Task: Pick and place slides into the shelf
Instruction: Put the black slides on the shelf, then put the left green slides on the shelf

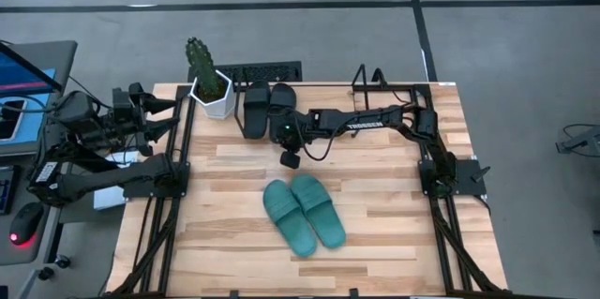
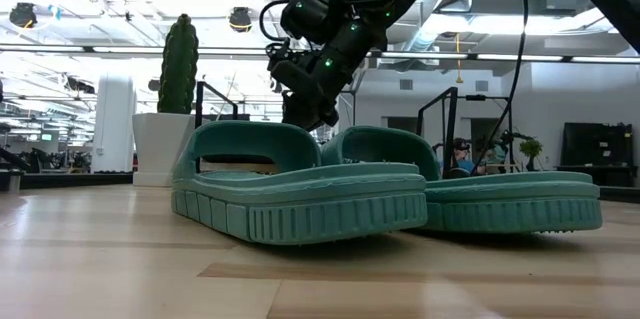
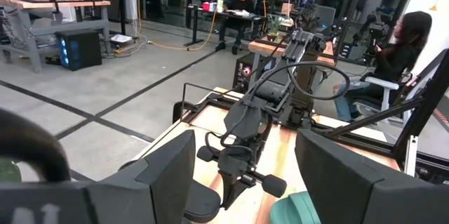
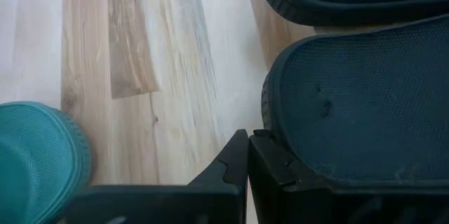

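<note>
Right gripper [image 1: 290, 158] hanging closed and empty beside the black slides [image 1: 267, 108]

Black pair is lying at the shelf [image 1: 272, 74] end; teal slides [image 1: 304, 213] are waiting mid-table, touching (risk: grabbing one drags its neighbour). Left gripper [image 1: 169, 112] is idling with fingers apart at the table's edge.

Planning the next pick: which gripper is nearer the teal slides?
Right. The right gripper hangs just beyond the teal slides, by the black slides; the left gripper waits at the table's left edge.
</note>
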